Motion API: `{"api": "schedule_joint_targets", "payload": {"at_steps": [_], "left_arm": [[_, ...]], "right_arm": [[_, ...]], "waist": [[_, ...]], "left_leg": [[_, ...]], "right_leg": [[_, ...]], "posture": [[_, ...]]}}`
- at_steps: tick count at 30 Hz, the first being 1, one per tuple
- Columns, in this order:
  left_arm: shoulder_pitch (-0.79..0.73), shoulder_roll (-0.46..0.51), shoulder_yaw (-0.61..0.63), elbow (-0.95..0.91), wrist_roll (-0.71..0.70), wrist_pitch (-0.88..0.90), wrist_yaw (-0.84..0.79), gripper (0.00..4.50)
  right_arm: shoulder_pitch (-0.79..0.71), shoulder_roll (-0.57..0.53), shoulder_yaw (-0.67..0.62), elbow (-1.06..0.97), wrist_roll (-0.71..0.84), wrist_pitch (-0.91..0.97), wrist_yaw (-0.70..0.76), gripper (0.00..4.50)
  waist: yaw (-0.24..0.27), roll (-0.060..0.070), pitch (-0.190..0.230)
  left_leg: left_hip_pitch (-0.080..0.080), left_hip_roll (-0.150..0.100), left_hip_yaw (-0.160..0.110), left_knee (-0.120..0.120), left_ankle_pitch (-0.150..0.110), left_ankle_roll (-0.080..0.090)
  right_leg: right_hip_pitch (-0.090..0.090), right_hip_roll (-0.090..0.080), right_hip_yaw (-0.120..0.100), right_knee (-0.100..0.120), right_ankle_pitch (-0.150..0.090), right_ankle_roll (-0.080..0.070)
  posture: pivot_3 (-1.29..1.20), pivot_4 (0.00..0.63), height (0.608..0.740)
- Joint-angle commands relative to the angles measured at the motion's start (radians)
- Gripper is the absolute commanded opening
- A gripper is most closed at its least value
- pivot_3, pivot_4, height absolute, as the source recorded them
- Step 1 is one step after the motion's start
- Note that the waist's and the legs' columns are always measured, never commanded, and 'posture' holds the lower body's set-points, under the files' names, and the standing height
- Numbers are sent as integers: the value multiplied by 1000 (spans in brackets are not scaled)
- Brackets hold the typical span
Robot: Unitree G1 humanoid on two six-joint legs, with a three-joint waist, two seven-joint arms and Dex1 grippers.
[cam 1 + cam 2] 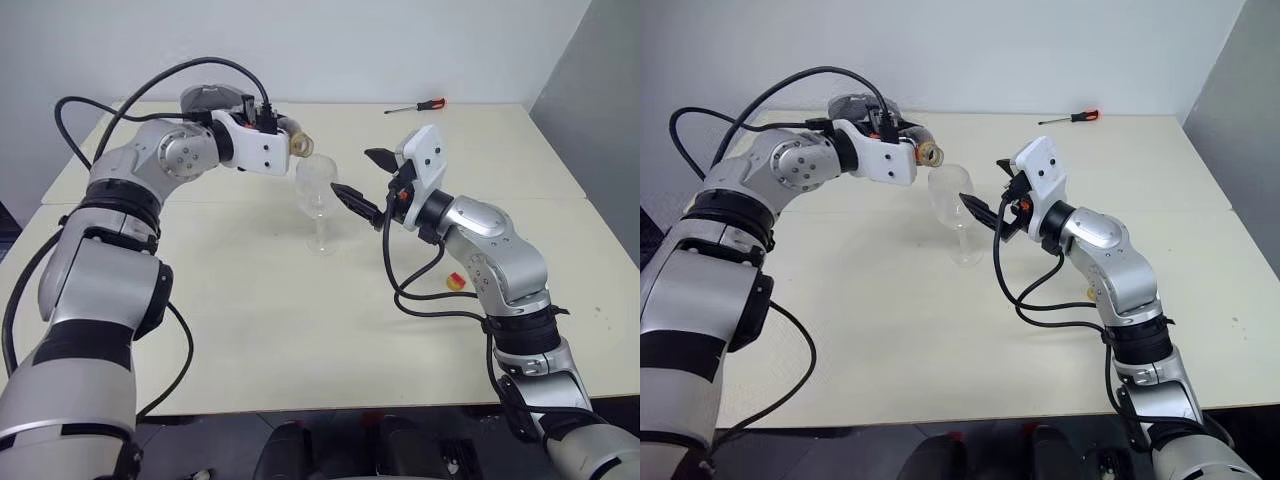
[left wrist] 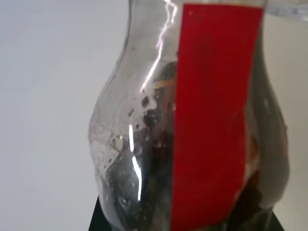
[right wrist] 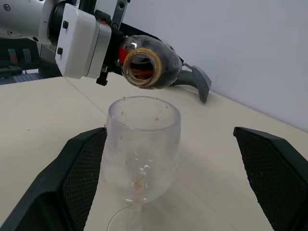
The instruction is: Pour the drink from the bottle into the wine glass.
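Bottle (image 3: 147, 66) in left gripper (image 1: 290, 140): clear glossy plastic, bright highlights, droplets clinging inside; smooth red label strip (image 2: 211, 120), low sheen. Wine glass (image 3: 141, 144) between right gripper (image 3: 168, 178) fingers: clear, smooth, faint specks and smears inside bowl. Right gripper finger pads (image 3: 84, 175): matt black, fine cross-hatched texture. Gripper housings: smooth white plastic, satin. Table (image 1: 300, 330) beneath: matt pale beige, smooth.

The glass (image 3: 142, 149) stands upright on the table (image 3: 38, 120) between the right gripper's (image 3: 175, 180) wide-apart fingers (image 3: 72, 178). Just above its rim, the left gripper (image 3: 108, 41) holds the bottle (image 3: 151, 65) tipped, open mouth facing down toward the glass.
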Motion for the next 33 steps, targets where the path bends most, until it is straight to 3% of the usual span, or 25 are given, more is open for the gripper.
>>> {"api": "schedule_joint_targets", "payload": {"at_steps": [1,33], "left_arm": [[-51,21,1,-9,4,-12,35,983],[-99,35,-53,12,73,-22,109,983]], "right_arm": [[-31,0,-18,-12,-2,-29,4,4500],[-46,-3,-17,14,-7,-44,11,4500]], "waist": [[0,0,0],[-1,0,0]], "left_leg": [[0,0,0,0,0,0],[0,0,1,0,0,0]], "right_leg": [[0,0,0,0,0,0],[-1,0,0,1,0,0]], "posture": [[0,150,740],[0,150,740]]}}
